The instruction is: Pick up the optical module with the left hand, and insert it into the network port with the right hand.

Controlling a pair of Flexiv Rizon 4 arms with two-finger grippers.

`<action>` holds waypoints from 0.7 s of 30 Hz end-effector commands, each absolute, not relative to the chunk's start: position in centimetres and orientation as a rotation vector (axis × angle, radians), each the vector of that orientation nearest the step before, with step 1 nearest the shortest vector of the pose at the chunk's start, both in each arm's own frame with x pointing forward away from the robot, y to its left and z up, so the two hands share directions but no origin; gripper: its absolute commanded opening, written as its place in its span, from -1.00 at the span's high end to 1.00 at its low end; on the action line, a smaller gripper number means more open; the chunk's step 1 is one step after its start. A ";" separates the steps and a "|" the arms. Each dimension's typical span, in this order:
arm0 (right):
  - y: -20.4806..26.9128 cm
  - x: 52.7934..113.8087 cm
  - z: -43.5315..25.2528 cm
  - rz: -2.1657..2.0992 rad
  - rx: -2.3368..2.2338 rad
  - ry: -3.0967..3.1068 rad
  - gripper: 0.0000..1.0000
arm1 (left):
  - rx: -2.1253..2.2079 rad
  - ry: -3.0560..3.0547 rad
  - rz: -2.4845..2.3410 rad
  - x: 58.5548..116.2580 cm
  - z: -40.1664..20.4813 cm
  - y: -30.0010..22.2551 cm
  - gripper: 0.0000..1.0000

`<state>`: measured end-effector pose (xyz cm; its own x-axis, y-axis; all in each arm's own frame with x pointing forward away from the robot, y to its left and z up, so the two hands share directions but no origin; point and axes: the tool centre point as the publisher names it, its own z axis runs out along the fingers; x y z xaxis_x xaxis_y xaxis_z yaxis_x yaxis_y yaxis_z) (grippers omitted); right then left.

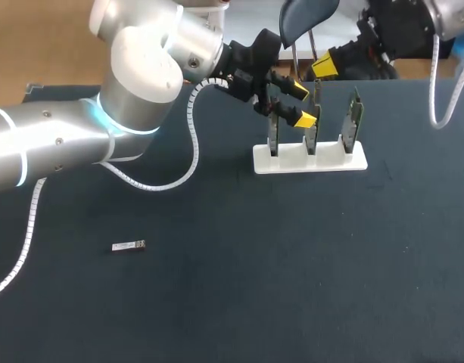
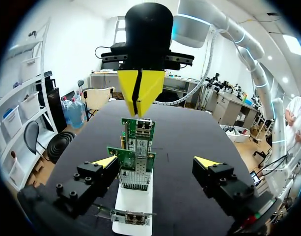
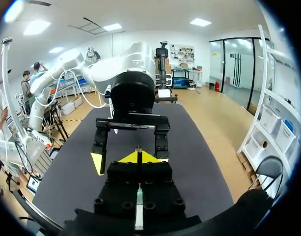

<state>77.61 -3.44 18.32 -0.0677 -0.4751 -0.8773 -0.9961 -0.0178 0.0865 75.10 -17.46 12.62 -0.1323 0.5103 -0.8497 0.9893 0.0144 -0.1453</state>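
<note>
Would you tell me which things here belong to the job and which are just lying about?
Job: optical module, network cards with the ports, left gripper, right gripper.
Just there: white stand holding the cards, dark table.

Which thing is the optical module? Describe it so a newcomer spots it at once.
Start at the dark table and find the white rack holding three upright green boards. The optical module lies well apart from it, alone on the tabletop on the robot's left. It is a small silvery bar lying flat, while the boards are green and upright.
</note>
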 end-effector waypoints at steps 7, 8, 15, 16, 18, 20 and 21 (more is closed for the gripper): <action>-3.3 77.9 17.5 1.020 -1.565 1.635 1.00 | 1.548 1.705 -1.036 75.3 12.7 -17.5 -1.00; -3.3 77.9 17.5 1.021 -1.565 1.636 1.00 | 1.548 1.705 -1.036 75.3 12.7 -17.5 -1.00; -3.5 77.9 16.7 1.031 -1.559 1.662 1.00 | 1.548 1.705 -1.036 75.3 12.7 -17.5 -1.00; -3.5 77.9 16.5 1.034 -1.556 1.667 1.00 | 1.548 1.705 -1.036 75.3 12.7 -17.5 -1.00; -3.6 77.9 16.2 1.039 -1.553 1.676 1.00 | 1.548 1.705 -1.036 75.3 12.7 -17.5 -1.00; -3.6 77.8 15.9 1.048 -1.550 1.683 1.00 | 1.548 1.705 -1.036 75.3 12.7 -17.5 -1.00; -3.6 77.7 15.8 1.048 -1.551 1.686 1.00 | 1.548 1.705 -1.036 75.3 12.7 -17.5 -1.00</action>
<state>77.53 -3.64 16.09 -0.1244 -0.5056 -0.8537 -0.9898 0.0024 0.1428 75.10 -17.46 12.61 -0.1322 0.5103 -0.8498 0.9893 0.0143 -0.1453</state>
